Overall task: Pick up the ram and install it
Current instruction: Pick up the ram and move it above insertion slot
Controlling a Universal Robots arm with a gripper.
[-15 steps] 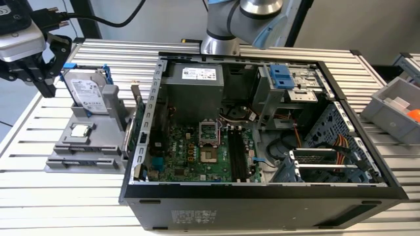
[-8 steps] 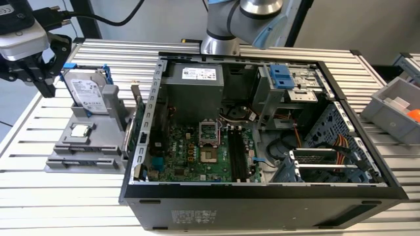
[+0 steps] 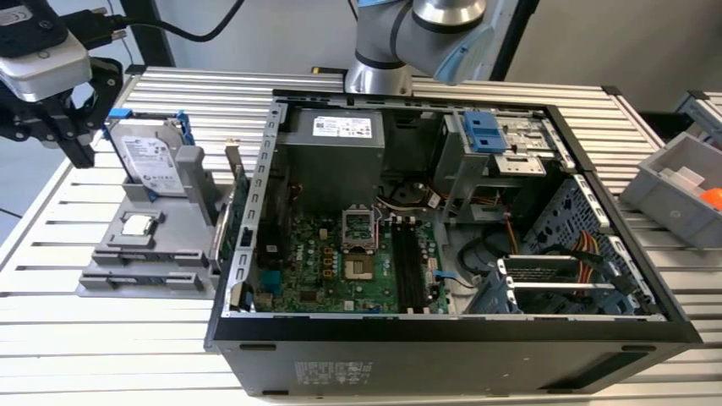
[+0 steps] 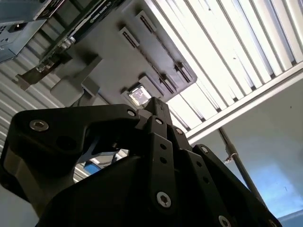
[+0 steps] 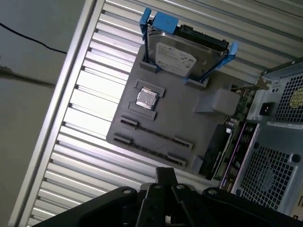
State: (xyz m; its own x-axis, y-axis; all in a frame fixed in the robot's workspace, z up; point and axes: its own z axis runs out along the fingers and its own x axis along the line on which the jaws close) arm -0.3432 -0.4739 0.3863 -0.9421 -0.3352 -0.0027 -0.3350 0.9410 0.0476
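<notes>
We see the gripper hanging over the far corner of the tabletop, at the exterior view's left, just beside the hard drive. In both wrist views its two linkages meet at a single tip, so we read the fingers as pressed together, and we make out nothing pinched between them.

Below it, along that same edge of the tabletop, lies a grey holder. The hard drive stands upright in a blue frame at the holder's far end. A square processor chip lies flat in a recess near the middle. A green card with a metal bracket stands on edge on the side next to the computer case.

The case lies open in the middle of the tabletop. Inside it we see the motherboard, a grey power supply and a blue drive-bay part. Long dark memory slots run across the board. We cannot tell where the ram is, but no stick sits in those slots.

At the tabletop's edge on the exterior view's right stands a grey bin with an orange object in it.
</notes>
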